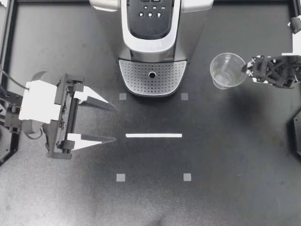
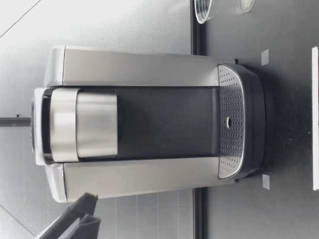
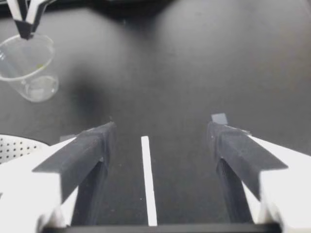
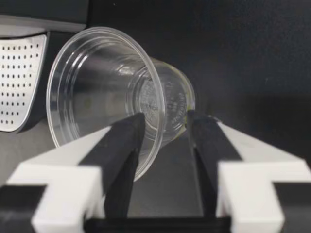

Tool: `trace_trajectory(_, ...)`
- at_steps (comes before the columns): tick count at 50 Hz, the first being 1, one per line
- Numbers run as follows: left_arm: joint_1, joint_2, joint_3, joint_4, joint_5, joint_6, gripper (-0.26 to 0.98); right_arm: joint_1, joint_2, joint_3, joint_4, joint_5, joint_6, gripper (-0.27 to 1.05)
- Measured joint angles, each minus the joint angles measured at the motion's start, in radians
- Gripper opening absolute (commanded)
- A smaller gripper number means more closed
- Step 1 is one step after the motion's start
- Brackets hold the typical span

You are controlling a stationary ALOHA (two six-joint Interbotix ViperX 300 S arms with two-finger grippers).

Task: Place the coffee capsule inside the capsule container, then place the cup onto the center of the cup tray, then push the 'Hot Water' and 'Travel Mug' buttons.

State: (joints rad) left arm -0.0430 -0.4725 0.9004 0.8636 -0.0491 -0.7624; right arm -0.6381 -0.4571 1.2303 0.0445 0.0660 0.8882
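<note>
The black table (image 1: 235, 155) carries a coffee machine (image 1: 153, 42), four grey squares (image 1: 121, 177) and (between them) a white strip (image 1: 154, 135).

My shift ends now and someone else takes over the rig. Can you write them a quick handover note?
Left end effector: open, empty, beside the white strip.
Right end effector: not yet shut on the cup at its rim.
Cup: right of the machine, not on the tray.
Capsule: none in view; I cannot tell whether it is already inside.
Done: cup reached.
Left: set the cup on the tray's centre, then press the two buttons.
</note>
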Motion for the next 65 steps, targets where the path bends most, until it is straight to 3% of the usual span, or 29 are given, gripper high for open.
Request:
trace_trajectory(36,0.003,0.005,0.003,-0.002,0.0,0.0,0.62,0.029,-0.002,-0.023,0.0,0.034,0.003,0.08)
trace_trajectory(46,0.003,0.005,0.003,-0.002,0.0,0.0,0.62,0.038,-0.055,-0.025,0.018,0.035,0.008,0.07)
trace_trajectory(65,0.003,0.005,0.003,-0.002,0.0,0.002,0.62,0.209,-0.029,-0.114,0.071,-0.041,0.118,0.07)
